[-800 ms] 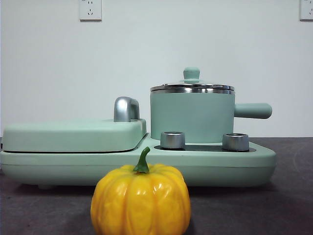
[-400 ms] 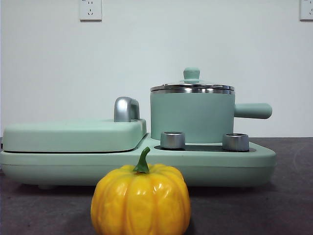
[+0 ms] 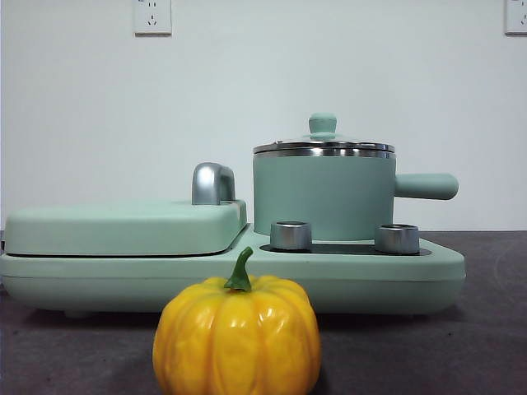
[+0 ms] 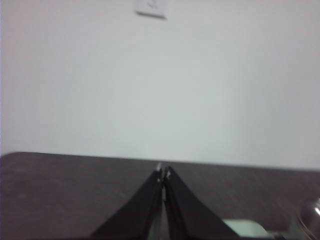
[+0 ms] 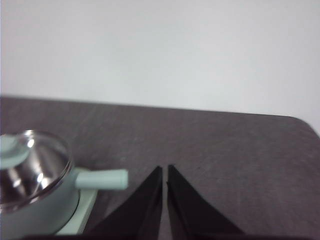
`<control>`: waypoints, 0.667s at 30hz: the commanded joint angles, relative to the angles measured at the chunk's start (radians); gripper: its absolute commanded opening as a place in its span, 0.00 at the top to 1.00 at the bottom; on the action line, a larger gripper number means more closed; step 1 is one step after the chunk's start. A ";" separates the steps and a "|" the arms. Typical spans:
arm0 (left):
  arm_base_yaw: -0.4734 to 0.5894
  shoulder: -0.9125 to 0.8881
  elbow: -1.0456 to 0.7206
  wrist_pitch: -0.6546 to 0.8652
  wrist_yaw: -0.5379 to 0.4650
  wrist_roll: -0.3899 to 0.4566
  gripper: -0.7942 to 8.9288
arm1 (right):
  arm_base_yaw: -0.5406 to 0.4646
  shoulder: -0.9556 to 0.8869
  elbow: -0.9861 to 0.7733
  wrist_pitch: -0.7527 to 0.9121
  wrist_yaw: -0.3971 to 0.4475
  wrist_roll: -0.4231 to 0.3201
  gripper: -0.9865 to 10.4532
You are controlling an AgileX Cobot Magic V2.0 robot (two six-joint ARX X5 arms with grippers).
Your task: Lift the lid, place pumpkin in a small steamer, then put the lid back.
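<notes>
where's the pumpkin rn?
Front view: the glossy yellow-orange ribbed pumpkin sits on the dark table, nearest the camera and centre-left, in front of the flat mint-green appliance base; no gripper is near it.

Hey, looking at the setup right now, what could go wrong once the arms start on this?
The lid offers only a small knob, so a pinch may slip. The pumpkin is glossy, ribbed and nearly as wide as the small steamer, so it may slip or catch on the rim. Both the left gripper and right gripper must open first.
</notes>
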 commanded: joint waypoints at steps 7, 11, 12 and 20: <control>-0.008 0.196 0.069 0.007 0.187 0.080 0.91 | 0.000 0.168 0.050 0.016 -0.173 -0.144 0.90; -0.034 0.303 0.101 0.007 0.231 0.118 0.91 | 0.000 0.227 0.050 0.016 -0.233 -0.175 0.90; -0.044 0.329 0.111 0.008 0.238 0.134 0.91 | 0.000 0.240 0.050 0.016 -0.241 -0.180 0.90; -0.153 0.502 0.200 0.004 0.243 0.280 0.91 | 0.001 0.296 0.050 0.021 -0.286 -0.206 0.90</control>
